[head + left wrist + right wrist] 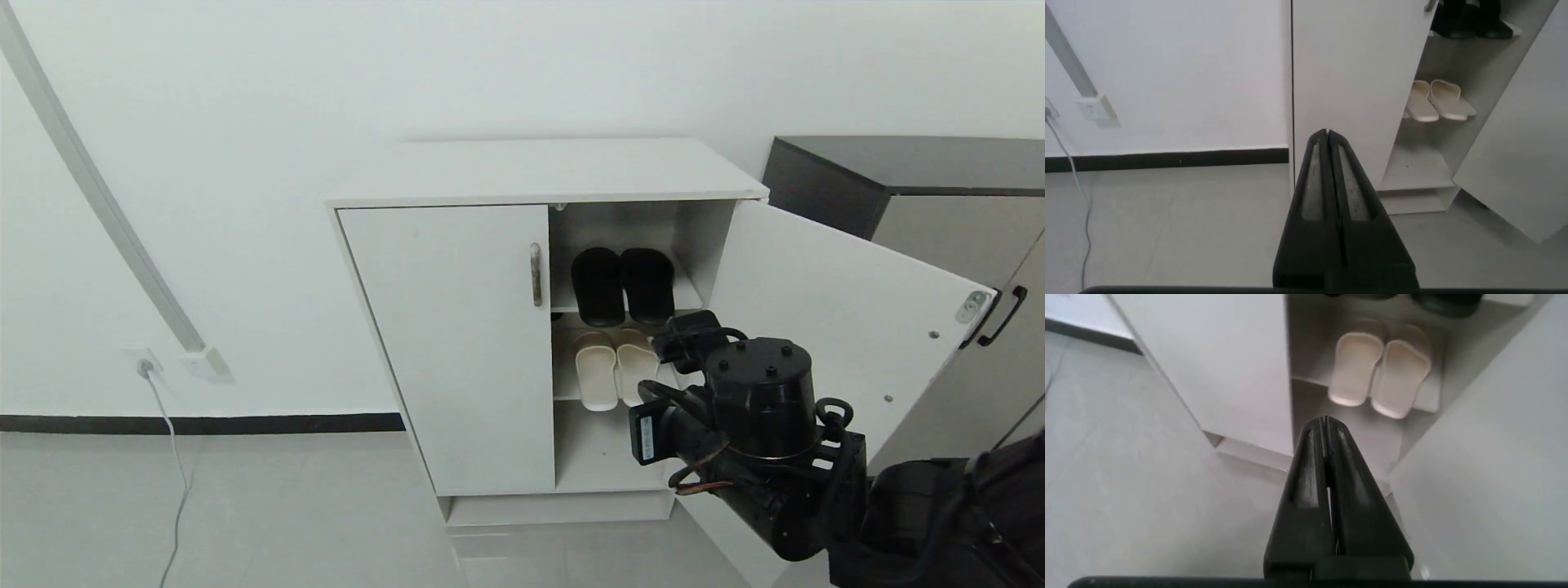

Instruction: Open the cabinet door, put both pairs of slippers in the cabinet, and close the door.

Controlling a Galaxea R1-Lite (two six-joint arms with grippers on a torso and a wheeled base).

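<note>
The white cabinet stands against the wall with its left door closed and its right door swung wide open. A black pair of slippers sits on the upper shelf. A white pair of slippers sits on the shelf below, also seen in the wrist views. My right gripper is shut and holds nothing; it hovers in front of the open compartment, beside the open door. My left gripper is shut and holds nothing, farther back over the floor and facing the closed door.
A dark cabinet stands right behind the open door. On the left wall, a socket with a hanging cable sits under a slanted conduit. Bare grey floor stretches in front of the closed door.
</note>
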